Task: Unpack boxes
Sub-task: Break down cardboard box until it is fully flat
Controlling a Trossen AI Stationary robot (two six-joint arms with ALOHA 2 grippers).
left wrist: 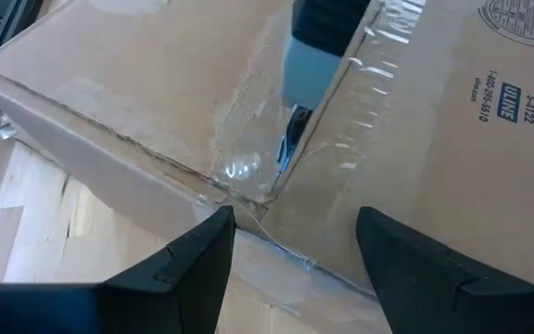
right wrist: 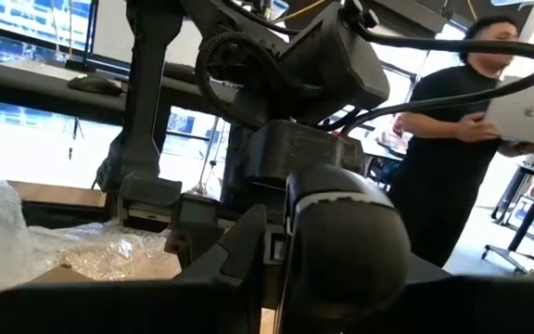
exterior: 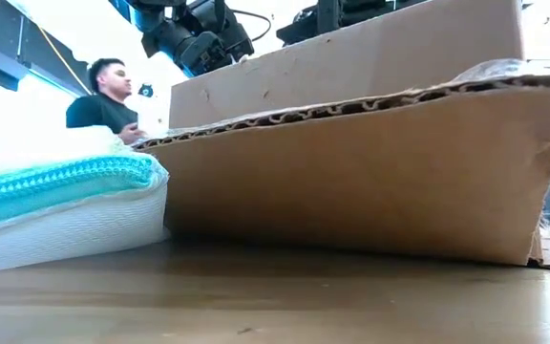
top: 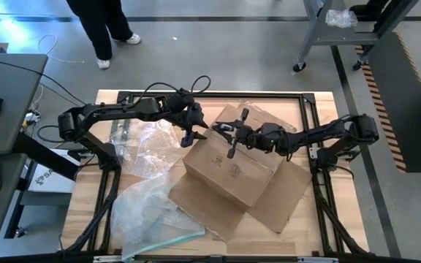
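Cardboard box sits near the middle of your desk, turned at an angle, with its flaps sticking out around it, the near one raised off the wood, and clear tape shining along the top seam. Your left tool hangs just over the box's left top edge; from its wrist view you see its two dark fingers spread apart with nothing between them, straddling the taped corner. Your right tool reaches in from the right over the far part of the box top, and its fingers are clamped on a cutter; the left wrist view shows the cutter's blue-grey handle and its blade set into the taped seam. Crumpled bubble wrap lies on the desk left of the box, touching its side. A flat clear pouch with a teal edge lies at the near left, against the box's flap in the low view. Beyond the desk you can see a person seated, and another person standing with a laptop.
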